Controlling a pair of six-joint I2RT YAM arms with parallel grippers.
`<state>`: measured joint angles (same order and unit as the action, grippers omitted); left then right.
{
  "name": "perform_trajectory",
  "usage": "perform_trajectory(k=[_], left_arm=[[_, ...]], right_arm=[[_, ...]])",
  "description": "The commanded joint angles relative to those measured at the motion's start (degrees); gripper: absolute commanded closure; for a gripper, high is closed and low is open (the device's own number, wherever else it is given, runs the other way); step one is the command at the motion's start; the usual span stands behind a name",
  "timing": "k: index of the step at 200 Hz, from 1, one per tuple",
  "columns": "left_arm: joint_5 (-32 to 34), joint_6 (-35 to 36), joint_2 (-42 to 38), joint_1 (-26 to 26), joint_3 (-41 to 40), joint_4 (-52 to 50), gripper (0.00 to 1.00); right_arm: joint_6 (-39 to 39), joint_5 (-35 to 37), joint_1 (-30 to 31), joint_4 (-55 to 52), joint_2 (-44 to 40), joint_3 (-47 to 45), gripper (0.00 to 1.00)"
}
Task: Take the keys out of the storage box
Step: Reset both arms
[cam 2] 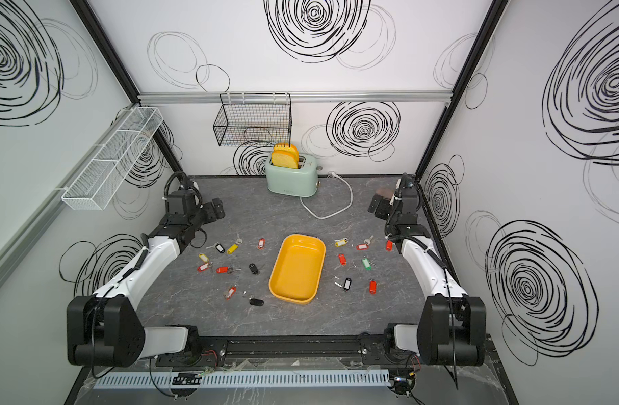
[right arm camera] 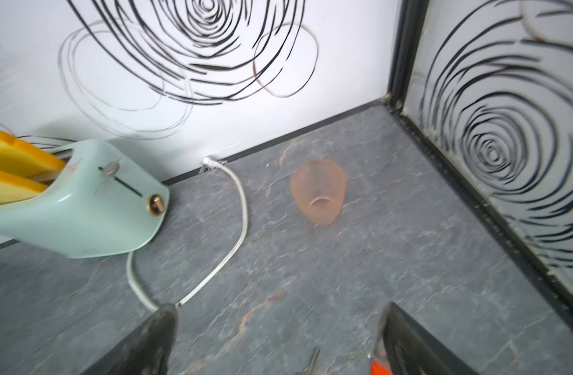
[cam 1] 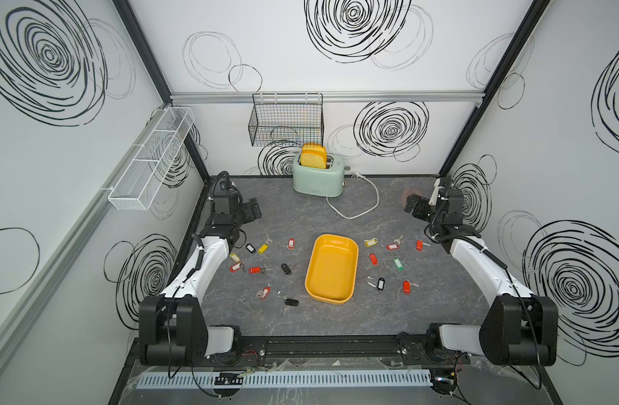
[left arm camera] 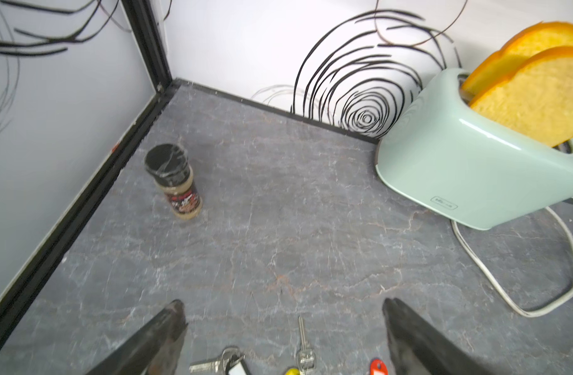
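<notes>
Lying at mid-table: storage box (cam 1: 331,268), yellow, shallow. Scattered on the grey table (cam 1: 301,322) to both sides of it, all outside it: keys (cam 1: 255,270) with red, black, yellow, green and white tags. Left gripper (left arm camera: 283,306): jaws wide apart, holding nothing, raised near the left wall. Right gripper (right arm camera: 278,310): likewise spread and unladen, near the right wall. Mint toaster (cam 1: 318,177) at the back.

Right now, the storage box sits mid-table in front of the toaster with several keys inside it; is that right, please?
Not quite: the storage box is empty; the keys lie on the table either side of it, as both top views show.
</notes>
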<state>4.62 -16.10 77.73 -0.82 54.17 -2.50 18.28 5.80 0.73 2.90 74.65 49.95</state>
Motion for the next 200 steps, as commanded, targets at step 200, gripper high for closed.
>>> perform_trajectory(k=[200], left_arm=[[13.11,15.65,7.09,7.85,-46.31,85.76,0.02]], right_arm=[[-16.25,2.95,0.31,71.56,11.97,-39.35,0.01]])
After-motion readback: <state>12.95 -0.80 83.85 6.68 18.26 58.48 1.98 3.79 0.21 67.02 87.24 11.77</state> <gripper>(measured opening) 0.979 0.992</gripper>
